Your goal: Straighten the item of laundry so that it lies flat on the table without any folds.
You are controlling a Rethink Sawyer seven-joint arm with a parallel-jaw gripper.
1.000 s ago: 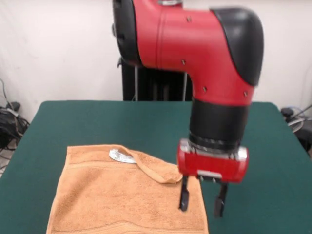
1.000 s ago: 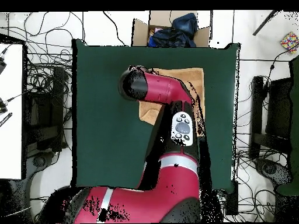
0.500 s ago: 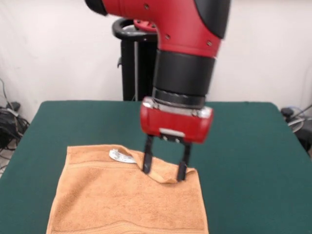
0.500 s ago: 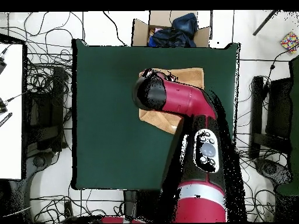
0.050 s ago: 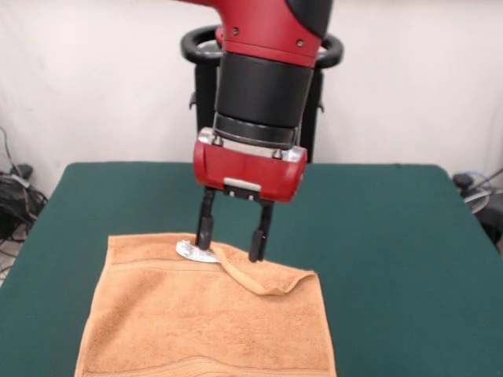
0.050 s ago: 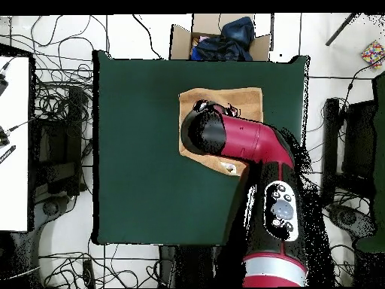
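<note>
Laundry is the subject here: an orange-tan, roughly square terry-cloth towel (image 5: 206,322) is seen lying on the near part of the dark green felt-topped counter (image 5: 393,228), mostly flat, with its far edge turned over onto itself in a narrow diagonal fold (image 5: 255,276).

The black two-fingered end effector (image 5: 233,237) under the red wrist block is held pointing down at a slight tilt over that far edge. Its fingers are spread apart, released, and nothing is gripped between them. One fingertip (image 5: 203,238) is seen just at the small white label (image 5: 193,251), the other (image 5: 256,250) just above the folded strip; whether either tip actually touches the cloth cannot be told from the front view. In the overhead view the end effector is hidden beneath the red and black arm (image 6: 248,147), and only parts of the towel are shown around it.

The step in hand is judged to be the approach to the folded-over edge. For the next move, a short descent would be called for, so that the folded strip is taken between the fingers, followed by closing and a pull outward toward the far side of the counter until the fold is laid open.
</note>
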